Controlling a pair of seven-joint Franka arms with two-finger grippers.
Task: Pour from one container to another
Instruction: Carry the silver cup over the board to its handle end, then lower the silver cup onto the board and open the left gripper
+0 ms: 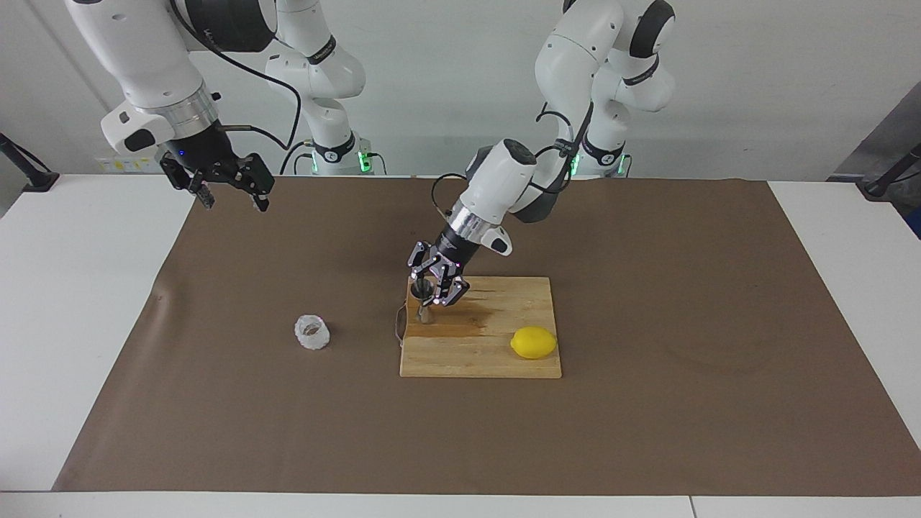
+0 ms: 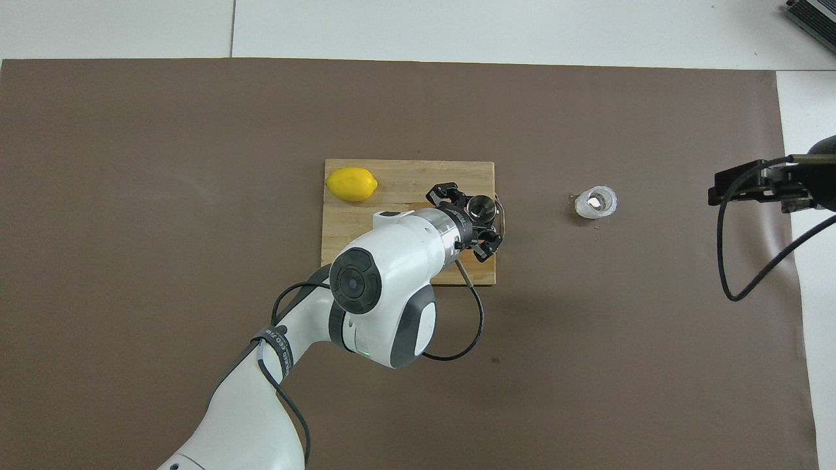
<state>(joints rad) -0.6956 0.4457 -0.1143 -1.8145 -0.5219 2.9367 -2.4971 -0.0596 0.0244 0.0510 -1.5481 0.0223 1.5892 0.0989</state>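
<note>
Partly hidden: jigger (image 1: pixel 423 301) (inside left tool (image 1: pixel 434 289))

No legible text, arm band lettering perhaps unreadable

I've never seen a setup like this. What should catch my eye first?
The left gripper, down at a steel jigger on the wooden cutting board. A bright lemon lies on the board's other end. A knobbly glass cup stands on the brown mat, and the right gripper waits high.
</note>
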